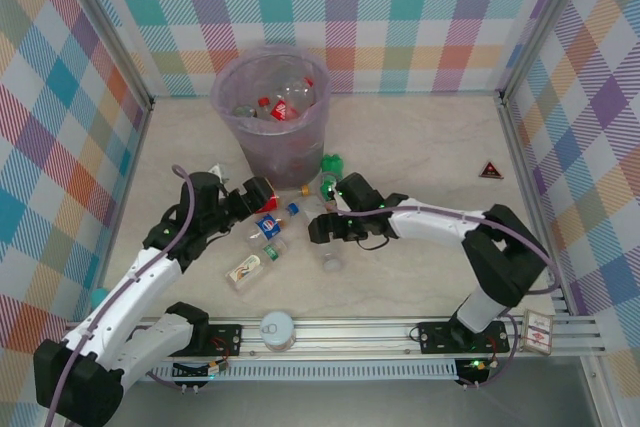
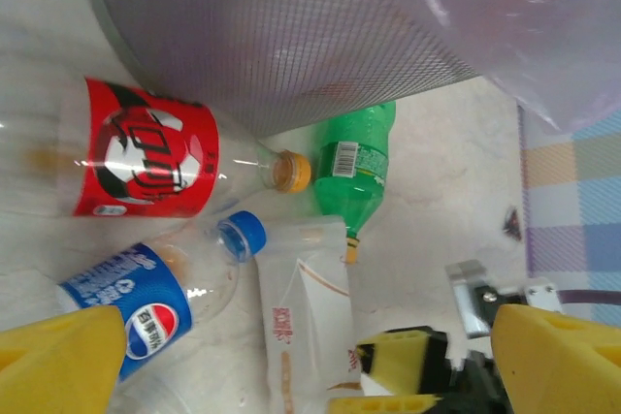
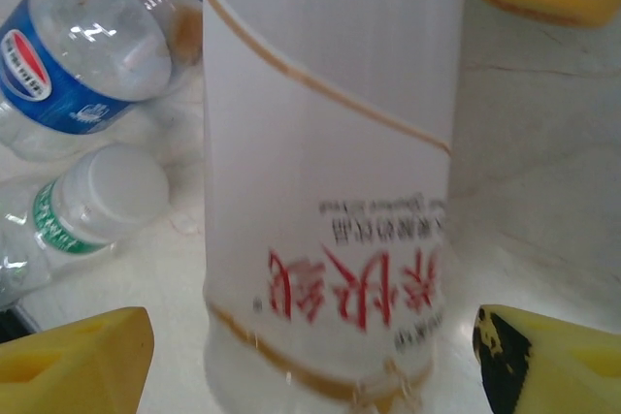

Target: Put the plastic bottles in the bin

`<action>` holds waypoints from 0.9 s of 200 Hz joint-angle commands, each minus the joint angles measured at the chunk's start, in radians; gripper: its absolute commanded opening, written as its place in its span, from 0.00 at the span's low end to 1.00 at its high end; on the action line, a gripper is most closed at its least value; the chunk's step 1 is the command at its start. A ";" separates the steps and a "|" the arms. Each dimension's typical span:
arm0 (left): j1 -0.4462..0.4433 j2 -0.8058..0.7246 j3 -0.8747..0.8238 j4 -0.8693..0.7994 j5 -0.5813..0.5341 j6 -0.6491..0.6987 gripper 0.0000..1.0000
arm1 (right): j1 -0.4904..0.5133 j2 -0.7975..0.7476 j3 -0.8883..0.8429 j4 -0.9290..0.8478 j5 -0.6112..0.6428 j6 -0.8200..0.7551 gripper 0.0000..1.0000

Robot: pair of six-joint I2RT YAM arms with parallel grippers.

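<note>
The bin (image 1: 272, 112), a mesh bucket with a lilac liner, holds several bottles; its wall (image 2: 291, 36) rises just beyond the loose ones. In front of it lie a red-labelled bottle (image 2: 146, 162), a blue-labelled bottle (image 2: 136, 302), a green bottle (image 2: 354, 167) and a white-labelled bottle (image 2: 306, 307). My left gripper (image 1: 248, 203) hovers open over this cluster, yellow fingers (image 2: 58, 361) wide apart. My right gripper (image 1: 326, 230) is open and straddles the white-labelled bottle (image 3: 330, 191), with a gap at each finger (image 3: 73, 356). The blue-labelled bottle lies left of it.
A clear bottle with a white cap and green label (image 3: 87, 206) lies nearer the arms. A white canister with a grey lid (image 1: 277, 328) stands on the front rail. A red triangle (image 1: 490, 170) lies far right. Checked walls enclose the table.
</note>
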 commanded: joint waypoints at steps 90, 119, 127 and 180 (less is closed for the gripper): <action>-0.088 0.102 0.026 0.147 -0.009 -0.104 0.96 | 0.033 -0.263 -0.061 -0.189 0.178 0.052 0.49; -0.126 0.103 0.081 0.167 -0.018 -0.099 0.96 | -0.027 -0.484 -0.183 -0.249 0.132 0.048 0.44; -0.154 0.110 0.096 0.171 -0.024 -0.093 0.97 | -0.058 -0.538 -0.219 -0.253 0.100 0.039 0.41; -0.407 0.218 0.118 0.367 -0.114 -0.081 1.00 | -0.131 -0.754 -0.307 -0.247 -0.022 -0.032 0.35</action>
